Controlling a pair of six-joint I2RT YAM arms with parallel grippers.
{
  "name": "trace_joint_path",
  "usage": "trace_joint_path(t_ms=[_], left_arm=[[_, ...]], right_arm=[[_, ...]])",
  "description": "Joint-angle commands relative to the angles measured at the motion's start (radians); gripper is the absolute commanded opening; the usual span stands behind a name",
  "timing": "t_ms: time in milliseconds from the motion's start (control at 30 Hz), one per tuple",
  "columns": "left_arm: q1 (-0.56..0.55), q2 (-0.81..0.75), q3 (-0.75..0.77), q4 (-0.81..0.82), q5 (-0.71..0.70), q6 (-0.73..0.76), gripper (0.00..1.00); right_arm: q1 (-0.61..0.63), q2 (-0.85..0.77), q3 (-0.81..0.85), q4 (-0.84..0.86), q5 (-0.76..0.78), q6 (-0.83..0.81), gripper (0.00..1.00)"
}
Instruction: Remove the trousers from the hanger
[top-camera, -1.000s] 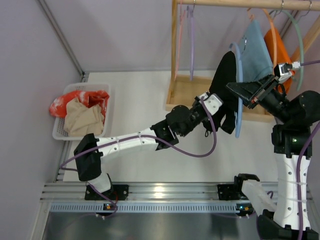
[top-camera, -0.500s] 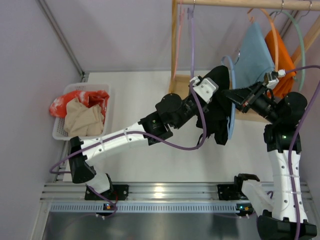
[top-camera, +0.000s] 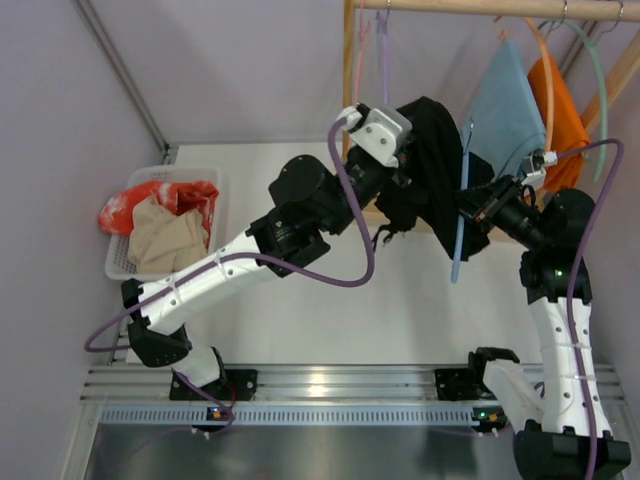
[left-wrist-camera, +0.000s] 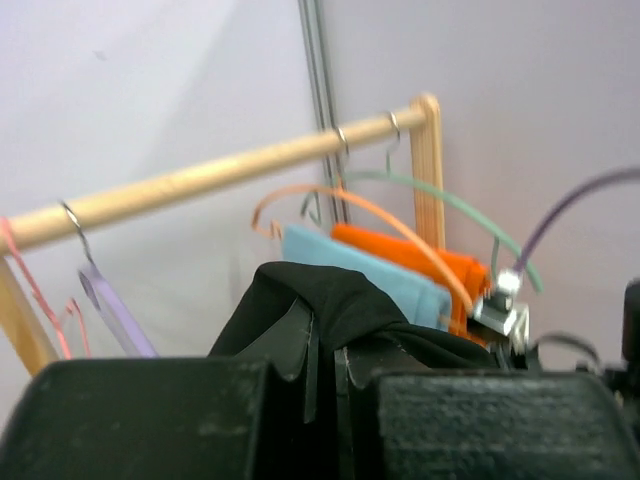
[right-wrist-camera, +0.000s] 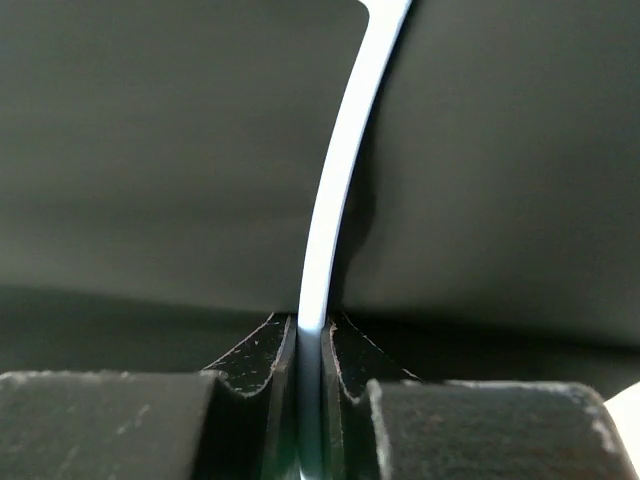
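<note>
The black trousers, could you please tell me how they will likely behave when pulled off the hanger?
Probably floppy: the trousers bunch and fold where the left gripper pinches them. Likely light, as that small pinch lifts much of the bunch. Cloth draped over the thin hanger, held in the right gripper, may drag rather than slide off cleanly.
</note>
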Motion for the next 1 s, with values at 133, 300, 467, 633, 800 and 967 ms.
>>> trace_joint_path(t_ms=[133, 300, 467, 633, 800, 967], left_arm=[[-0.001, -0.052, 0.178, 0.196, -0.015, 0.066, 0.0], [-0.001, -0.069, 0.232, 0.197, -0.043, 0.117, 0.0], [0.005, -0.135, 0.229, 0.208, -0.127, 0.232, 0.0], [0.287, -0.216, 0.171, 0.148, -0.191, 0.102, 0.0], [0.57, -0.362, 0.025, 0.144, -0.205, 0.039, 0.0], [0.785, -0.52, -0.117, 0.139, -0.228, 0.045, 0.0]], right_arm=[[-0.04, -0.003, -0.004, -0.042, 0.03, -0.124, 0.0], [-0.048, -0.006, 0.013, -0.072, 0.029, -0.153, 0.0], [-0.048, -0.009, 0.036, -0.095, 0.027, -0.179, 0.0], [-0.048, -0.007, 0.056, -0.108, 0.027, -0.191, 0.0], [-0.049, 0.002, 0.068, -0.122, 0.027, -0.22, 0.0], [-0.049, 0.017, 0.076, -0.125, 0.03, -0.225, 0.0]])
